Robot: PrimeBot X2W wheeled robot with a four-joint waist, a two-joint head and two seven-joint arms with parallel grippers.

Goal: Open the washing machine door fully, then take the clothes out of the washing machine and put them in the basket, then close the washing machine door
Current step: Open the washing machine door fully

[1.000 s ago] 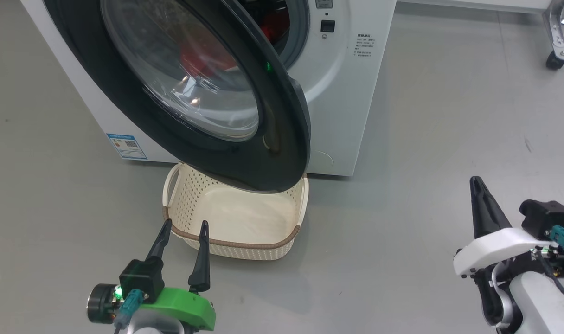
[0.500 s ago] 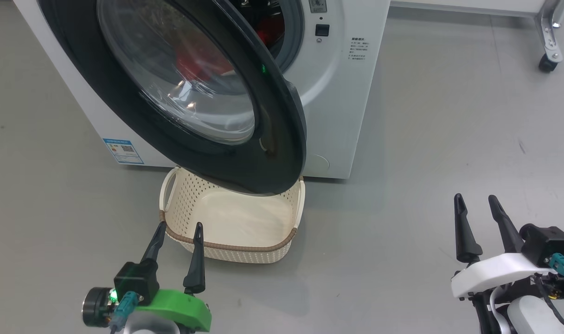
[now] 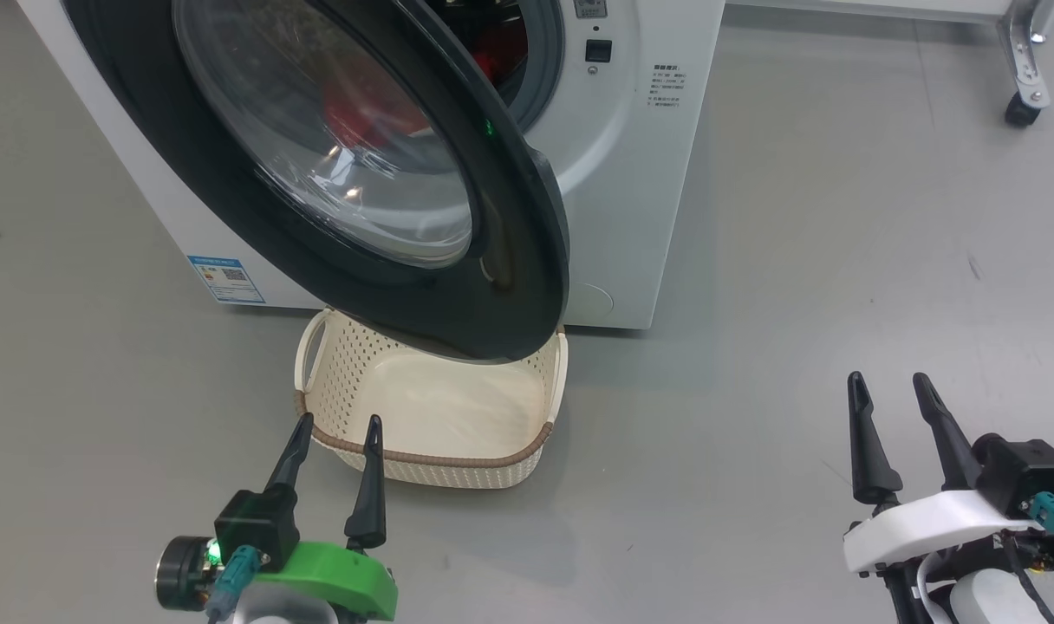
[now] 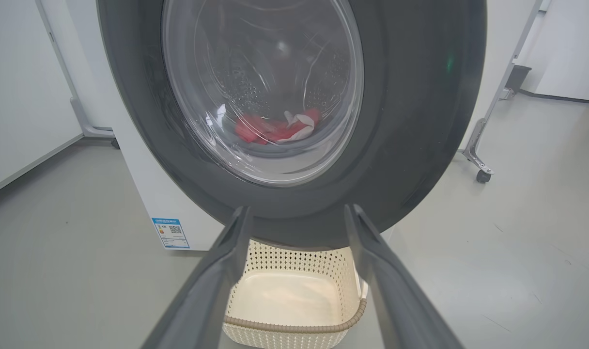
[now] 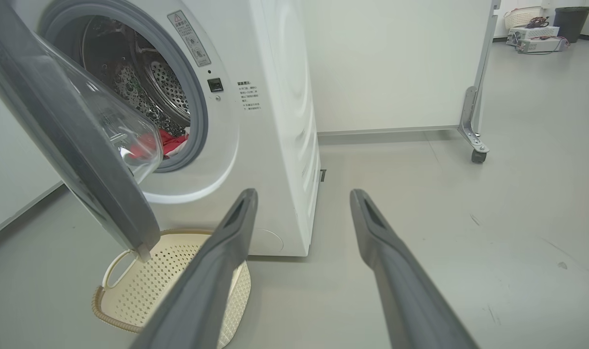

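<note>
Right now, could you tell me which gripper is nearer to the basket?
Left. The left gripper is open, its fingertips above and just short of the basket. The right gripper, also open, is well off to the basket's right.

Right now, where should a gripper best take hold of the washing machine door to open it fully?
I would grip the washing machine door at its free right rim, coming from the right: it stands ajar, hinged left, so that rim is exposed.
</note>
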